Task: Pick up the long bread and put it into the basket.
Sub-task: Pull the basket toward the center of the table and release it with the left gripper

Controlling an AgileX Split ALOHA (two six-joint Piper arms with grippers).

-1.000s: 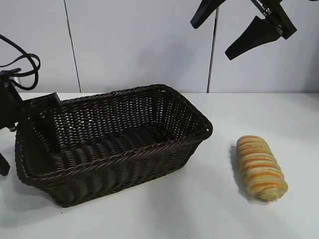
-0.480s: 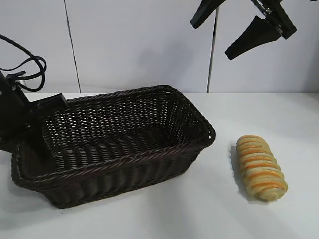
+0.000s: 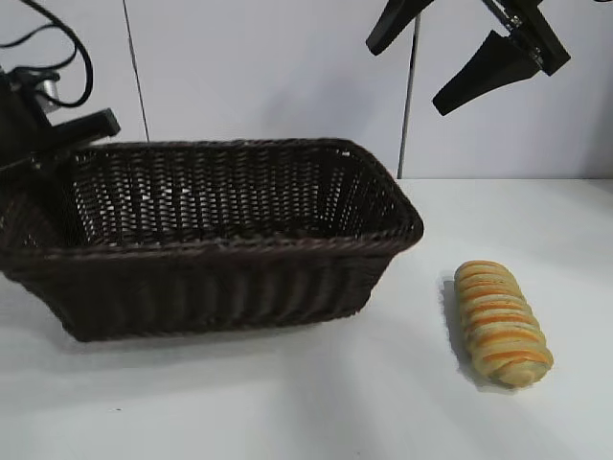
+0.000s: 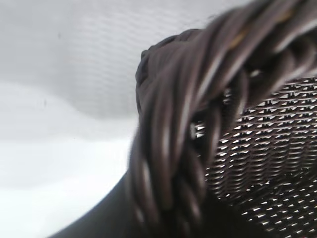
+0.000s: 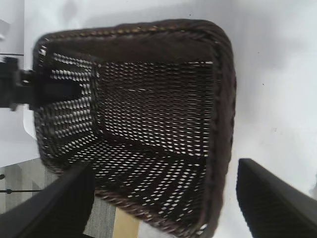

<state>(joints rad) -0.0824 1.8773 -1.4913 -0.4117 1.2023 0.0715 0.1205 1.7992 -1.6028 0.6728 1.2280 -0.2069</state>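
The long bread (image 3: pixel 500 323), a tan loaf with orange stripes, lies on the white table to the right of the basket. The dark woven basket (image 3: pixel 220 247) stands at centre left, its left end raised off the table. My left gripper (image 3: pixel 59 142) is shut on the braided rim (image 4: pixel 198 114) at that end, and the right wrist view shows it there too, left gripper (image 5: pixel 47 91). High above the basket's right end hangs my right gripper (image 3: pixel 414 69), open with nothing in it. Its fingers (image 5: pixel 270 198) spread wide over the basket wall (image 5: pixel 224 99). Neither wrist view shows the bread.
A white wall with vertical seams (image 3: pixel 409 96) backs the table. White table surface (image 3: pixel 316 402) runs in front of the basket and around the bread. Black cables (image 3: pixel 67 38) loop above the left arm.
My left gripper has shut on the basket's left rim and risen, lifting that end and levelling the rim toward the camera. The bread and the right arm have not moved.
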